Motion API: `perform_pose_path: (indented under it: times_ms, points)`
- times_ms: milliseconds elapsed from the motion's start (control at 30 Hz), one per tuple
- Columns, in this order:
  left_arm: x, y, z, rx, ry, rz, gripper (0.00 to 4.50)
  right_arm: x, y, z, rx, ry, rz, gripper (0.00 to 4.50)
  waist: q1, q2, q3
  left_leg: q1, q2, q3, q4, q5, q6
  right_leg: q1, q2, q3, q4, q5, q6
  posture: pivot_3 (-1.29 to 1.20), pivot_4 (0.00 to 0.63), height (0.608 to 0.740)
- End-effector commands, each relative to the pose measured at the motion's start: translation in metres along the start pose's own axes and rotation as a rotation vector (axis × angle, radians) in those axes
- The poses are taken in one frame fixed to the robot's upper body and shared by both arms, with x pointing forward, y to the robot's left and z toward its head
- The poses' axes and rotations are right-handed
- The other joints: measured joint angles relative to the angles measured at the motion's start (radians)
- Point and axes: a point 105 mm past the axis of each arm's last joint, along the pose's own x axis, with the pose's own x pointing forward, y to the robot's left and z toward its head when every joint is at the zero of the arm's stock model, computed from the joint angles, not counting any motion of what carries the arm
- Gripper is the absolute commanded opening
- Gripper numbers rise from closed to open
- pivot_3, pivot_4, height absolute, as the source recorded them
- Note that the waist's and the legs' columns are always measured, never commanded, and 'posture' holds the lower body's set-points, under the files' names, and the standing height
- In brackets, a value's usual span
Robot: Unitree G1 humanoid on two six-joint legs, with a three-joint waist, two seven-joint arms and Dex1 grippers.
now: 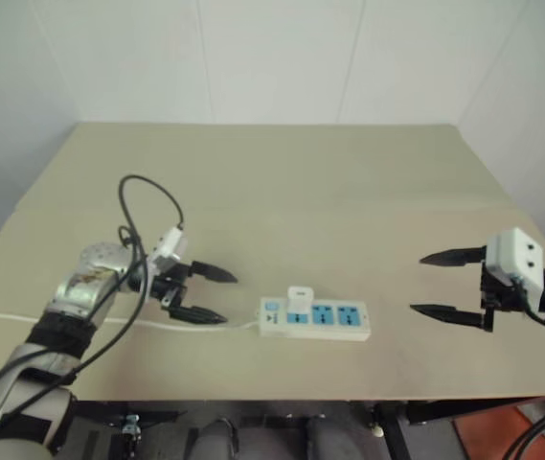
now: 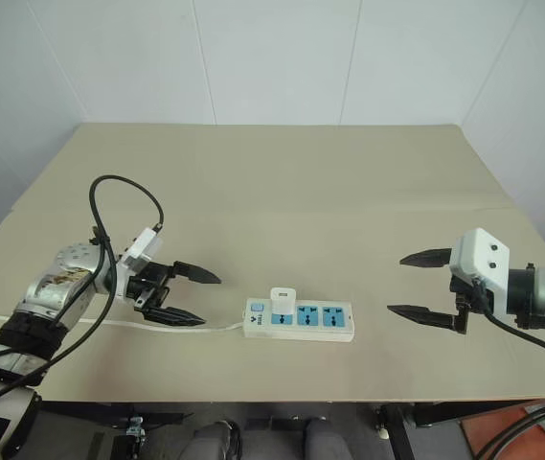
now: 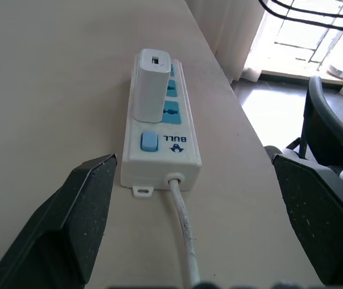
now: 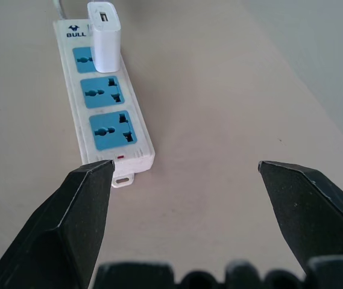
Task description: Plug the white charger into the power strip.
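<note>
- The white charger (image 2: pixel 283 301) stands upright in the power strip (image 2: pixel 299 321), low and just right of centre in the head views, seated in the blue socket next to the switch end.
- In the left wrist view the charger (image 3: pixel 152 84) covers that socket only in part; a small dark port shows on its top face, and its prongs are hidden.
- The strip lies flat on the beige table (image 2: pixel 282 192), near the table's front edge; 2 blue sockets (image 4: pixel 102 91) to the charger's right stand free.
- A blue switch (image 3: pixel 149 142) and a "BULL" mark sit on the strip's left end; other small print there is too fine to read.
- A thin white cord (image 3: pixel 181 220) leaves that end and runs left along the table, passing under the left gripper and out of the lower left of the frame.
- The left gripper (image 2: pixel 186 295) hovers left of the strip, apart from it, its 2 black fingers spread wide with nothing between them, pointing toward the strip.
- A black cable (image 2: pixel 109 216) loops above the left wrist.
- The right gripper (image 2: pixel 418 286) hangs at the right of the frame, well apart from the strip, fingers likewise spread and empty, pointing left.
- Its arm is cut off by the right edge.
</note>
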Motion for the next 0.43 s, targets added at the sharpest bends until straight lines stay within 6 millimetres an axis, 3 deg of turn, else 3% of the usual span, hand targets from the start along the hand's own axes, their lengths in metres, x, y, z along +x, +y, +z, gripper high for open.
perform_pose_path:
  times_ms: [33,433]
  points:
    - [-0.0062,0.0017,0.0107,0.026,-0.003,0.006,4.48,-0.0045,-0.0021,0.0108,-0.033,-0.013,-0.015,4.5,0.0,0.0,0.0,0.0,0.0,0.0,0.0,0.0,0.0,0.0,0.0,0.0,0.0,0.0,0.0,0.0,0.15,0.74]
    - [-0.0066,0.0015,0.0118,0.0,0.015,-0.01,4.48,0.0043,-0.0002,0.0145,-0.013,-0.025,-0.02,4.5,0.0,0.0,0.0,0.0,0.0,0.0,0.0,0.0,0.0,0.0,0.0,0.0,0.001,0.0,0.0,0.0,0.15,0.74]
